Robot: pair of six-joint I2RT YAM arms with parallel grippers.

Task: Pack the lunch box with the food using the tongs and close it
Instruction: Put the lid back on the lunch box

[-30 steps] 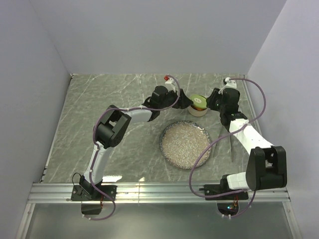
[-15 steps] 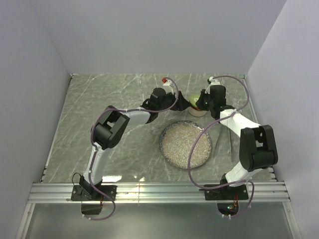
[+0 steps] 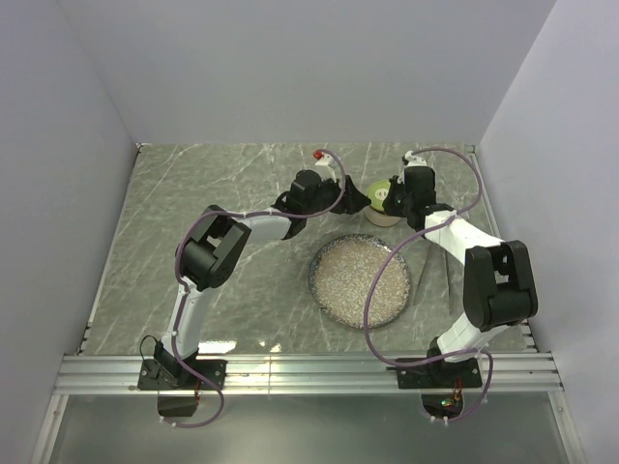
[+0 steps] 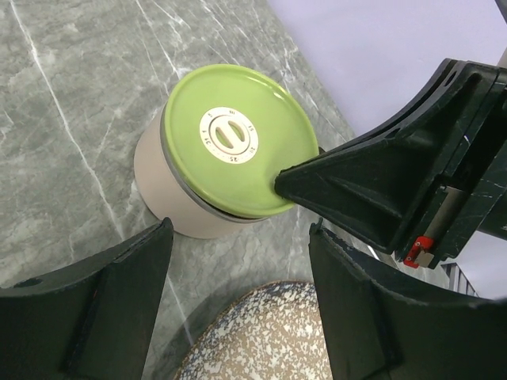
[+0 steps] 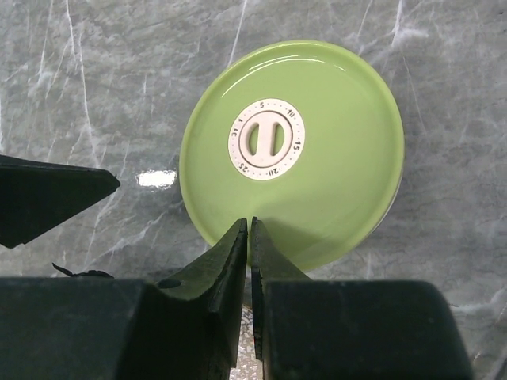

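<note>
Closing looks to be the step in hand: the lunch box (image 4: 178, 194) stands far back on the table (image 3: 222, 184), lime-green lid (image 5: 337, 158) on, contents hidden, and the speckled plate (image 3: 360, 280) nearby shows no food. The right pincer (image 5: 249, 226) is clenched, tips on the lid's rim, and the left pincer (image 4: 239, 237) is released beside the box. Next, the lid likely needs pressing flush.

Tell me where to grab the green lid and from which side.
Probably by its rim, jaws pinching the edge at one spot, coming in at a slant from above. The lid is a thin flat disc lying on the tin, its edge overhanging the wall as a lip. The centre dial looks too flush to pinch.
</note>
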